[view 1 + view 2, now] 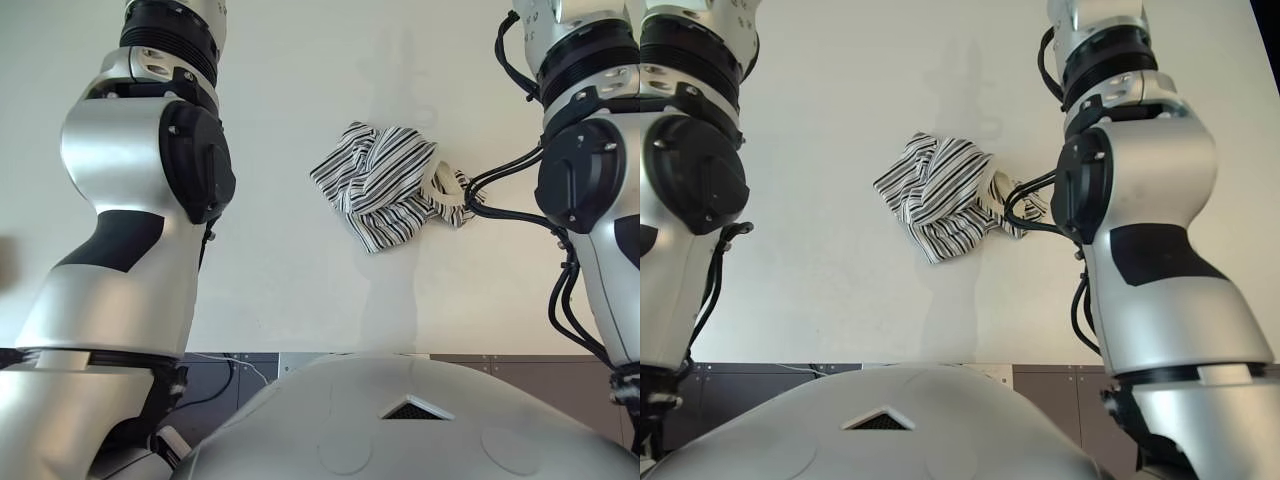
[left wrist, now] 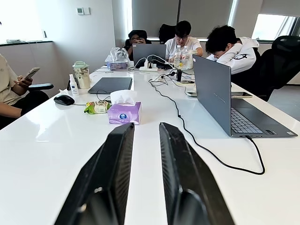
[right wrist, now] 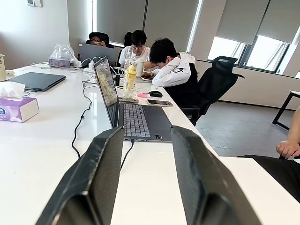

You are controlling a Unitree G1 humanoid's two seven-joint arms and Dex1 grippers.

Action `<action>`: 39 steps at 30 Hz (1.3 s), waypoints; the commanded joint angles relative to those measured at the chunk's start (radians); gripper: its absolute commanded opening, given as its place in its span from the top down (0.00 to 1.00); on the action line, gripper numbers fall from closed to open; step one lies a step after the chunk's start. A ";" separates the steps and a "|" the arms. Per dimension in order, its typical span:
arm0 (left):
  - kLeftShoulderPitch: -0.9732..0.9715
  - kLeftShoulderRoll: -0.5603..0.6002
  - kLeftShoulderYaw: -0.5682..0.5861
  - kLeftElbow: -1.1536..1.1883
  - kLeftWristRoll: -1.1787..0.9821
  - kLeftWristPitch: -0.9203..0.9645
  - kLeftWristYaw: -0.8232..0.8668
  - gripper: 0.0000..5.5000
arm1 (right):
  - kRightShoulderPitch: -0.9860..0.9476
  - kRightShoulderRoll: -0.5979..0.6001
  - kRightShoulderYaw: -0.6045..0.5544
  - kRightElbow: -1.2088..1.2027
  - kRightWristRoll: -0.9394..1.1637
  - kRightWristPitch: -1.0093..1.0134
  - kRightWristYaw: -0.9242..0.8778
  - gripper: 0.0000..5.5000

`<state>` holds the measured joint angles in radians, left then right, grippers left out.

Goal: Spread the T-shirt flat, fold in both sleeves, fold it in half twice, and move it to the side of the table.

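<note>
A long white worktop [image 2: 42,140] is seen running down an office; grey blinds [image 3: 243,18] are drawn over bright windows [image 3: 267,56]; a black chair [image 3: 215,84] is set beside it on grey floor [image 3: 234,131].

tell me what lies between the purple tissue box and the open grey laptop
A thin black cable lies between the purple tissue box and the open grey laptop, in the left wrist view.

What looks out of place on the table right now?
The striped T-shirt lies bunched in a crumpled heap on the white table, folds overlapping, no sleeve laid out. Nothing looks spilled or torn. The left gripper is mostly shut and the right gripper partly open, both holding nothing.
</note>
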<state>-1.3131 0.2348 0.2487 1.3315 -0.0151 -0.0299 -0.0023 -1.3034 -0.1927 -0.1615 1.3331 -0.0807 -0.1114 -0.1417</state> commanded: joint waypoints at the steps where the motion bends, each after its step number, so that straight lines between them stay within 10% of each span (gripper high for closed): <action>1: -0.048 0.056 0.017 -0.030 -0.022 -0.012 -0.044 0.82 | -0.011 0.016 0.013 -0.064 0.006 -0.022 0.013 0.67; 5: 0.013 0.021 0.030 -0.135 -0.068 -0.010 -0.034 0.82 | 0.105 -0.025 0.040 -0.247 0.020 -0.006 0.132 0.67; 11: 0.762 -0.247 -0.069 -0.864 -0.043 0.134 0.137 0.82 | 0.724 0.034 0.149 -0.841 -0.036 0.115 0.170 0.67; 17: 1.133 -0.323 -0.188 -1.142 0.044 0.185 0.173 0.82 | 0.953 0.086 0.200 -0.984 -0.067 0.149 0.123 0.67; 26: 1.303 -0.346 -0.226 -1.320 0.008 0.296 0.179 0.82 | 1.226 0.159 0.253 -1.319 -0.040 0.327 0.139 0.67; 39: 1.067 -0.204 -0.199 -1.227 -0.044 0.116 0.015 0.82 | 1.180 0.174 0.216 -1.451 -0.015 0.303 0.115 0.67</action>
<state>-0.2153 0.0402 0.0571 0.1110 -0.0551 0.0998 0.0235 -0.0869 -0.0091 0.0514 -0.0875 -0.0957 0.1990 -0.0423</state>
